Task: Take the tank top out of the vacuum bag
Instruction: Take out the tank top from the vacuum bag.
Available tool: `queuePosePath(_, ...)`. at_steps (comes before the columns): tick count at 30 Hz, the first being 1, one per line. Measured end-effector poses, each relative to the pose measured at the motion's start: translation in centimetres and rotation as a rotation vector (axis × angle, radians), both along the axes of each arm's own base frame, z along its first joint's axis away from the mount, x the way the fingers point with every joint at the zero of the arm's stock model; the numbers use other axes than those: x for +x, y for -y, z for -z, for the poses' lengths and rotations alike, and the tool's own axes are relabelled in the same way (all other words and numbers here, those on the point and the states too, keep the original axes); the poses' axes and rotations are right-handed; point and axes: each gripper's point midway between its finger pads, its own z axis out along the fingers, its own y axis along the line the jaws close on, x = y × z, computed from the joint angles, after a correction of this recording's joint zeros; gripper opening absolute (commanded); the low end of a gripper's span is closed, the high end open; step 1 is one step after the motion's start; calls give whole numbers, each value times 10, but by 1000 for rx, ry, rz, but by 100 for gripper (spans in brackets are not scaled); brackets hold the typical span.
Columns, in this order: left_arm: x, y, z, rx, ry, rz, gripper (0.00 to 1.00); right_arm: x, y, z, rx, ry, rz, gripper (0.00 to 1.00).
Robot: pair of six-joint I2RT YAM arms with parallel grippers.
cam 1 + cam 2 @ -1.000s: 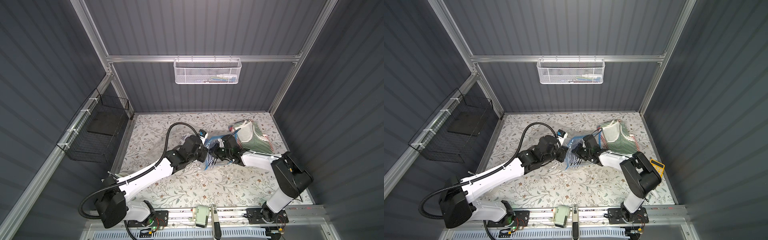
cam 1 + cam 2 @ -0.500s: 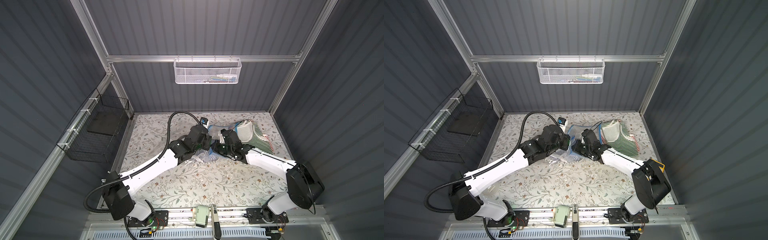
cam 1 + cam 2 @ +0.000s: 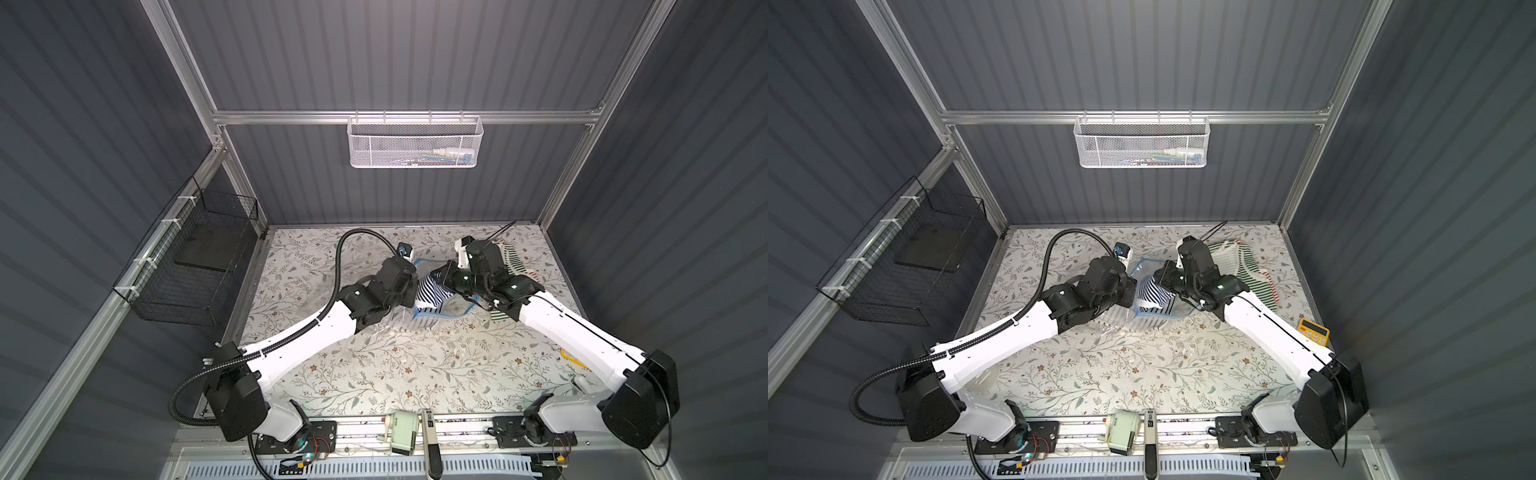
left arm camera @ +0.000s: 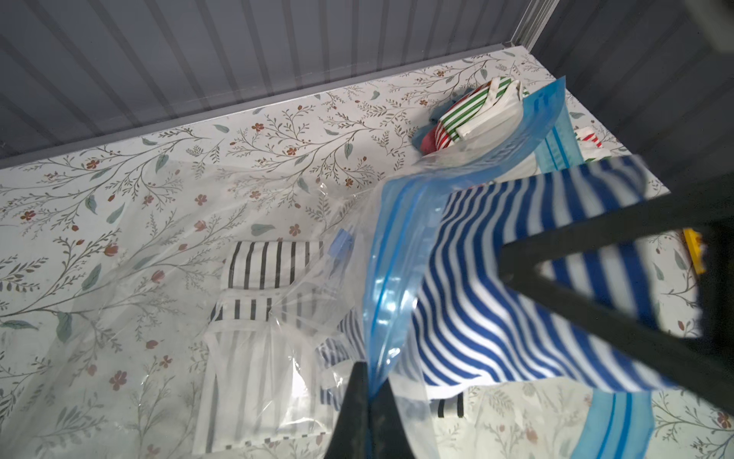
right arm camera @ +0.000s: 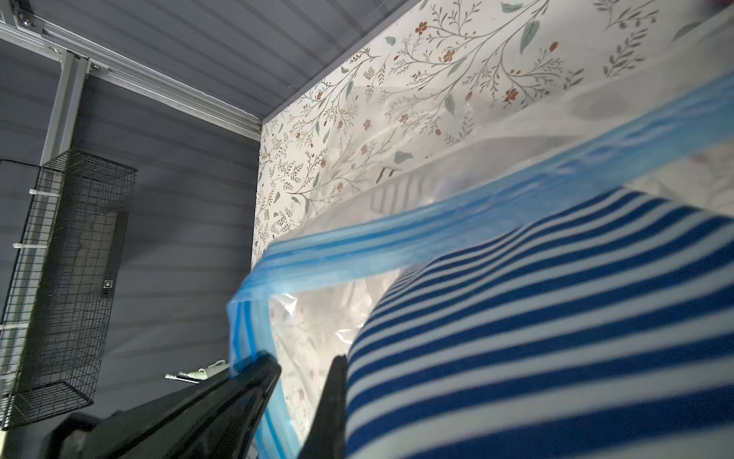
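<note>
The left tool [image 4: 369,401] is pinched shut on the crinkly clear vacuum bag [image 4: 393,246] at its blue zip edge, the right tool [image 5: 308,369] clamped on the soft blue-striped tank top [image 5: 536,318].

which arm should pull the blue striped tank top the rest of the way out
Right. The right tool is shut on the tank top, already partly out of the mouth; the left tool pinches the blue strip of the vacuum bag, anchoring it.
</note>
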Motion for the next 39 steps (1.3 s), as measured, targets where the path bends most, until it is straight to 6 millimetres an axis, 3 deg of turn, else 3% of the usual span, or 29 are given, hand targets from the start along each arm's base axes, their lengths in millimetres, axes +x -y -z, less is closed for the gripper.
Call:
queuePosePath(16, -7, -2, 17, 3, -29, 19, 0, -21, 47, -40, 76, -42, 82, 0)
queuePosePath(26, -8, 5, 20, -28, -28, 38, 0, -28, 64, -109, 130, 36, 108, 0)
queuePosePath(35, -9, 5, 26, -28, -34, 44, 0, -46, 88, -123, 123, 19, 151, 0)
queuePosePath(39, -9, 6, 27, -33, -33, 47, 0, -54, 101, -139, 127, 43, 177, 0)
